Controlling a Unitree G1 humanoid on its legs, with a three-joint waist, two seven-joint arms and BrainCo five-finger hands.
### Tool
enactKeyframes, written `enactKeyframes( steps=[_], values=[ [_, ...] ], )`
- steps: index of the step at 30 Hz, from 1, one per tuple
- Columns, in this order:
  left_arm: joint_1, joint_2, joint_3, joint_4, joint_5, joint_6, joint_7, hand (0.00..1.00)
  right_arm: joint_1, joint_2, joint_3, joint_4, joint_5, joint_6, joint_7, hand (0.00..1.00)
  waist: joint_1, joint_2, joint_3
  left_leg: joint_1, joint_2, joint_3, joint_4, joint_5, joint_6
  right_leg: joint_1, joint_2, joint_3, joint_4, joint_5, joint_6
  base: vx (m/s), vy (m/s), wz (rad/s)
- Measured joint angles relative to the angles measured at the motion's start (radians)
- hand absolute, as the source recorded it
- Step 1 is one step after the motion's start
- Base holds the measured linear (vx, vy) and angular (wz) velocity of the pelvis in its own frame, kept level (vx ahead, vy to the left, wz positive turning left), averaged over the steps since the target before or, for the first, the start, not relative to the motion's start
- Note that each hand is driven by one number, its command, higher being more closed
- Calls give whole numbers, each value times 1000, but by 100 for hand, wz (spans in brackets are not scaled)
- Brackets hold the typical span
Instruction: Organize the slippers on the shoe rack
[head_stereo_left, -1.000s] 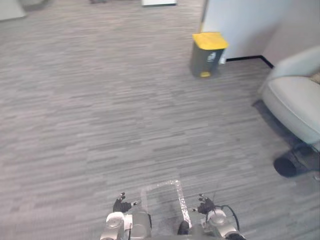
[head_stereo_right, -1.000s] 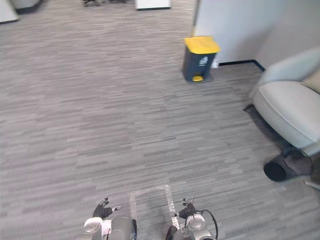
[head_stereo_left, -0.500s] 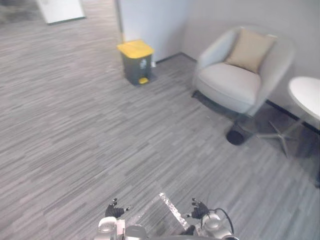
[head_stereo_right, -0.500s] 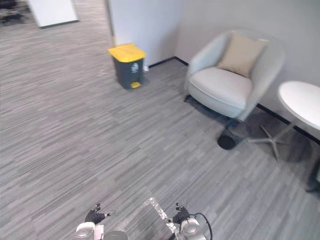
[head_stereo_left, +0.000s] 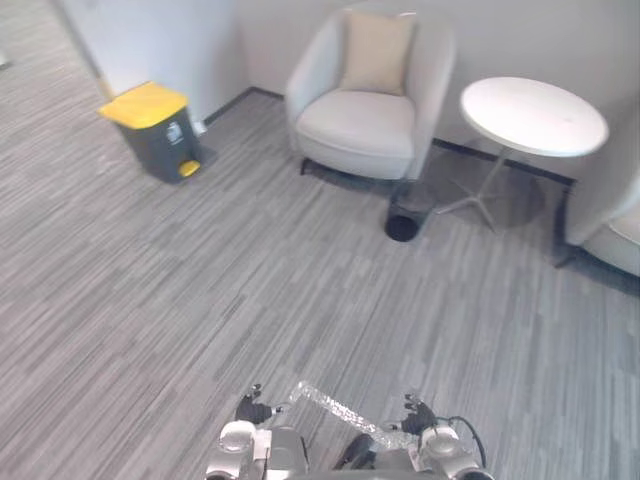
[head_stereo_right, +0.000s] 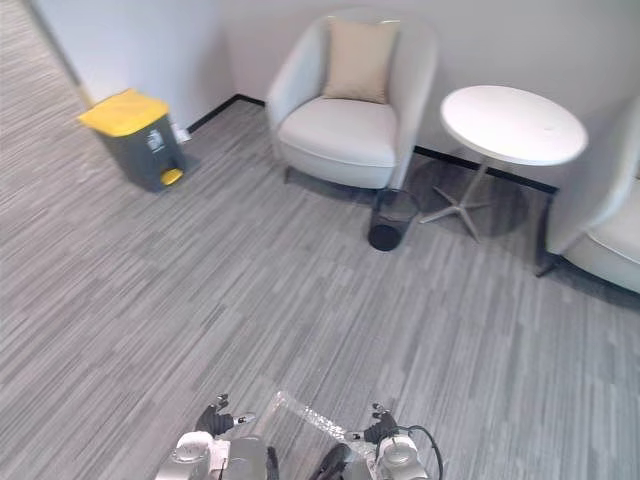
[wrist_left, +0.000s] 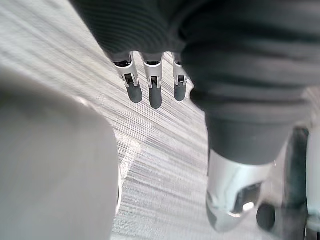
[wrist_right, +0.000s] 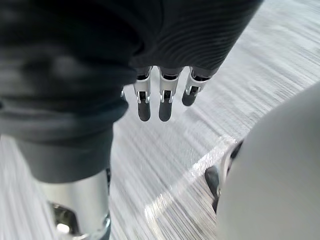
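Slippers, shoe rack: whereabouts cannot be told from these views.

Left hand (head_stereo_left: 254, 408): low at the bottom edge of the eye view, left of centre. Fingers (wrist_left: 155, 95) straight and loosely spread, nothing in them, carpet beyond.

Right hand (head_stereo_left: 417, 414): bottom edge, right of centre, level with the left. Fingers (wrist_right: 164, 107) likewise straight, relaxed, empty.

Between the two hands: a shiny clear strip (head_stereo_left: 335, 405) lying flat on the floor, running diagonally from near the left hand toward the right.

Floor (head_stereo_left: 200, 280): grey carpet in fine streaked bands, across the whole lower and middle frame.

Upper left: dark grey bin with yellow lid (head_stereo_left: 155, 130), lid closed, standing close to the pale wall (head_stereo_left: 170, 40).

Top centre: light grey armchair (head_stereo_left: 365, 120) against the wall, a beige cushion (head_stereo_left: 375, 50) upright against its back.

Just below and right of the armchair: small dark round wastebasket (head_stereo_left: 403, 215) on the carpet, near the table's foot.

Upper right: round white table (head_stereo_left: 533, 115) on a thin spreading base, top bare.

Right edge: part of a second pale armchair (head_stereo_left: 610, 220), beside the table.
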Motion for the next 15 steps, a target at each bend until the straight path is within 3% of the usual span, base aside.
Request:
enactKeyframes(
  steps=[2, 5, 9, 15],
  values=[
    [5, 7, 0, 13, 0, 0, 0, 0, 11, 8, 0, -1, -1, -2, 0, 0, -4, -23, -24, 33, -27, 24, -91, 36, 15, 9, 2, 45, -65, 52, 9, 73, 153, -50],
    [5, 5, 2, 17, 0, 0, 0, 0, 23, 4, 0, 2, -3, -2, 1, 0, -6, -10, -28, 66, -43, 28, -105, 45, 20, 44, 17, 75, -140, 116, -20, 141, 110, -30],
    [8, -9, 3, 38, 2, -1, -1, 0, 33, -2, -1, 3, -4, -2, 1, 0, -8, 6, -40, 138, -68, 28, -187, 56, 37, 101, 17, 102, -202, 139, -1, 136, 96, -16],
    [9, -13, 5, 45, 10, -5, -1, 0, 32, 0, -7, 23, -3, -2, 2, 0, -8, -4, -50, 187, -89, 32, -262, 71, 53, 125, 14, 129, -243, 159, 12, 51, 46, -9]
  ],
)
